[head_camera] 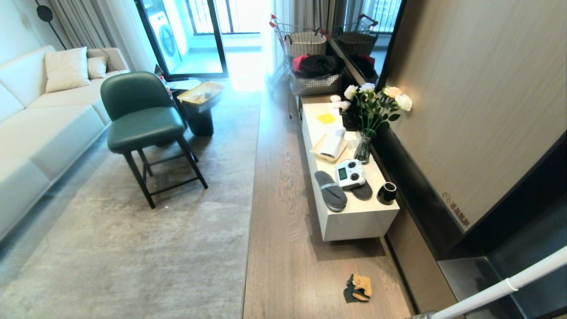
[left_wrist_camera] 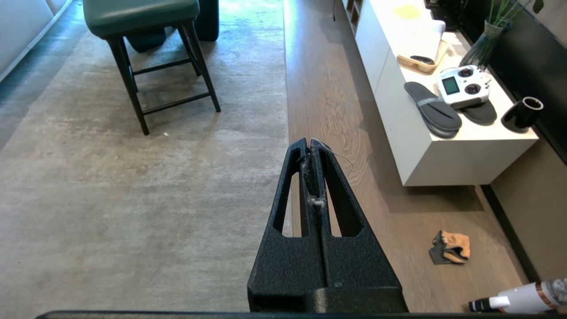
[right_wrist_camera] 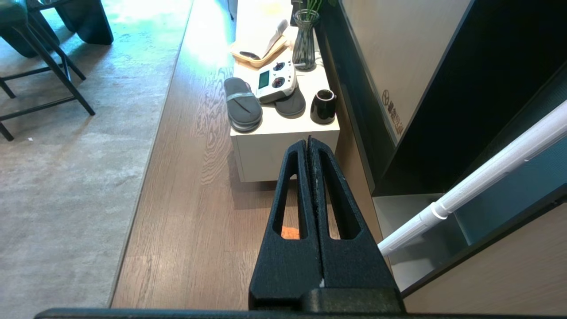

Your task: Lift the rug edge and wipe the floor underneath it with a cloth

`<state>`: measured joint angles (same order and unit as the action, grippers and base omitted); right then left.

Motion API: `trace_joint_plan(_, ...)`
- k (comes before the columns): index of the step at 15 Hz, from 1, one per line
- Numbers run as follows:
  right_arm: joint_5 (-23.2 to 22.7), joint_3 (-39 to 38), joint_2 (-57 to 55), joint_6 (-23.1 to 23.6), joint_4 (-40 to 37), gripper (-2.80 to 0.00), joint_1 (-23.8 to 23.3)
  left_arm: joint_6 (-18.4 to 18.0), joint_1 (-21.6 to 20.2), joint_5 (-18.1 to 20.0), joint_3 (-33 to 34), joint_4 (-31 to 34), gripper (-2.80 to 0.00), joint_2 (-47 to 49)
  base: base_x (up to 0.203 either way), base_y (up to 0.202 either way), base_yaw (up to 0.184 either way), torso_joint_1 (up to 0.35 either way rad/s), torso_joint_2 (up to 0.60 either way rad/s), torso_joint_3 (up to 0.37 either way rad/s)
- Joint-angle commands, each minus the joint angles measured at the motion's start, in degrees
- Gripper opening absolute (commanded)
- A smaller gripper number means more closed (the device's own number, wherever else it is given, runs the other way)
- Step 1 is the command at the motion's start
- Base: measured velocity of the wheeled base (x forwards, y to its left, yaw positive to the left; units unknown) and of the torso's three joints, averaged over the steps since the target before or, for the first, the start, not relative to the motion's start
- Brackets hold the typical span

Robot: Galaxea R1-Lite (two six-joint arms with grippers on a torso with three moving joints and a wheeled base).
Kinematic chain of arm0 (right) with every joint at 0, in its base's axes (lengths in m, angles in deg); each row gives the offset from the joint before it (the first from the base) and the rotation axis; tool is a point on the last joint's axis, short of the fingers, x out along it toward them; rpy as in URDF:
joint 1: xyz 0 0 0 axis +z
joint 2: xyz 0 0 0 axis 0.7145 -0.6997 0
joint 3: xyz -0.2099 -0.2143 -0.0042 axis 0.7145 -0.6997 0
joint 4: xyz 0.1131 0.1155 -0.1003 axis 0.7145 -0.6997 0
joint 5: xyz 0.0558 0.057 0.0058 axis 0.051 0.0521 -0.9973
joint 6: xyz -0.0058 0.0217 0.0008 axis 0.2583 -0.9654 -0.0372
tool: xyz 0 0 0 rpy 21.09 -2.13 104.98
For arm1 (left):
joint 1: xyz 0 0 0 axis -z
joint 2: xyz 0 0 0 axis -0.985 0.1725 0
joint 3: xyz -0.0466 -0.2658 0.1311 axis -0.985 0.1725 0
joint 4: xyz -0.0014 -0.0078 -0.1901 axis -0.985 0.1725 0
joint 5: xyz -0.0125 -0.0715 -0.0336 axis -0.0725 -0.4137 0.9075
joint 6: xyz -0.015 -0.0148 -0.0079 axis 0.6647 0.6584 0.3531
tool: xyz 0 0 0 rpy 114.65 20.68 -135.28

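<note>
Grey rug edge (head_camera: 251,186) running lengthwise (flat), cloth (head_camera: 358,288) crumpled

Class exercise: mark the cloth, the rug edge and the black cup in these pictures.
cloth (head_camera: 359,288), head view, on its orange fluffy face.
rug edge (head_camera: 252,186), head view, on the straight border beside the floor.
black cup (left_wrist_camera: 522,114), left wrist view, on its side wall.

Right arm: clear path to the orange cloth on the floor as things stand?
Probably yes. The cloth lies alone on bare wood floor, past the white cabinet; nothing sits on it. The right gripper is shut and must open first.
</note>
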<state>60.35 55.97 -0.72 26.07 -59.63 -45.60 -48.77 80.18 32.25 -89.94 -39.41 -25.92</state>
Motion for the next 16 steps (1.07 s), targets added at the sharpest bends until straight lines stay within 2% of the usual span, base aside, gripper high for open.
trace_joint_plan(1, -0.1, 0.0, -0.1, 0.0, 0.0, -2.8, 0.0, 0.0, 0.0, 0.0, 0.0, 0.0, -2.8, 0.0, 0.0, 0.0, 0.0, 0.122, -0.27, -0.151)
trace_joint_plan(11, -0.1, 0.0, -0.1, -0.1, 0.1, -2.8, 0.0, 0.0, 0.0, 0.0, 0.0, 0.0, -2.8, 0.0, 0.0, 0.0, 0.0, 0.087, -0.19, -0.1)
trace_joint_plan(16, 0.0, 0.0, -0.1, -0.2, 0.1, -2.8, 0.0, 0.0, 0.1, 0.0, 0.0, 0.0, -2.8, 0.0, 0.0, 0.0, 0.0, 0.013, -0.02, -0.012)
